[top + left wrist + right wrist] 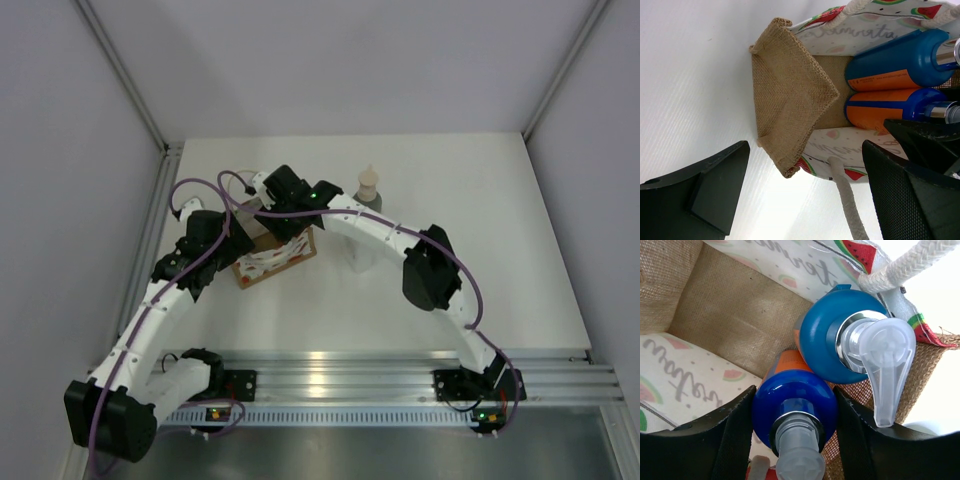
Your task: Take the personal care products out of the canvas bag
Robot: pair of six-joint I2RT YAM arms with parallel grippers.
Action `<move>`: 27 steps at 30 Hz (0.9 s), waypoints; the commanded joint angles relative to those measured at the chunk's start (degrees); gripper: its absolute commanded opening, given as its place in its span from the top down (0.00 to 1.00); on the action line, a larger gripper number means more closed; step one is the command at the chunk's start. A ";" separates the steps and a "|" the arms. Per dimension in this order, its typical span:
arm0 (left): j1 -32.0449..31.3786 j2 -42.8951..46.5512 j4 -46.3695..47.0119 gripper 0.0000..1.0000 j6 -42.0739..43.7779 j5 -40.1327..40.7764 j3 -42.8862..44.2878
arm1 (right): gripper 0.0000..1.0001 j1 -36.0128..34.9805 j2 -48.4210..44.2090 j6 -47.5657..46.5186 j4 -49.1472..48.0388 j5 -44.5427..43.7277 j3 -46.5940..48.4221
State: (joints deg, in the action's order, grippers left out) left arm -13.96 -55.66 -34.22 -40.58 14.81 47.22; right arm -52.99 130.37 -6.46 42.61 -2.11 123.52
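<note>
- Top external view: the canvas bag sits left of centre on the table, and both my arms bend in over it.
- My left gripper is released, jaws wide. One finger is out over the bare table and the other is by the bag's printed side wall. The folded burlap end lies between them untouched. I judge it waits there to steady the bag so the bag does not lift with a bottle.
- A white rope handle trails from the bag's side wall between those fingers. It could snag if I close carelessly.
- My right gripper reaches into the open mouth. Its pads lie against both sides of the blue shoulder of the gripped orange bottle, so I read it as clenched on that bottle, below the pump where the body is widest.
- The teal-blue bottle is inside too, touching the first, its clear spout pointing out past the rim.
- The grey-green bottle stands out on the table, just right and far of the bag.
- A white shape under my right arm is probably the lower part of that bottle, half hidden.
- I judge one product is out and two remain.
</note>
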 commanded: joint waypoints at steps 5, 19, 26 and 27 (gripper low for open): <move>0.16 0.55 2.31 0.02 -0.20 0.22 0.50 | 1.00 0.79 -1.16 0.39 -0.07 1.32 1.37; 0.16 1.25 2.22 0.02 0.32 0.31 -0.11 | 1.00 1.40 -8.02 3.29 -2.09 -0.44 2.69; 0.16 1.34 2.22 0.02 0.50 1.36 -0.20 | 1.00 1.40 -10.04 5.05 -2.00 -1.76 2.07; 0.16 1.52 2.14 0.02 0.59 1.45 -0.20 | 1.00 1.49 -10.30 5.05 -2.00 -1.76 1.81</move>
State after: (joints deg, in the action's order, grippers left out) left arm -13.96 -55.61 -34.22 -40.53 15.09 47.22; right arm -52.66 127.07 -2.59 43.13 -2.37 123.50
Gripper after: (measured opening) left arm 0.984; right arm 0.562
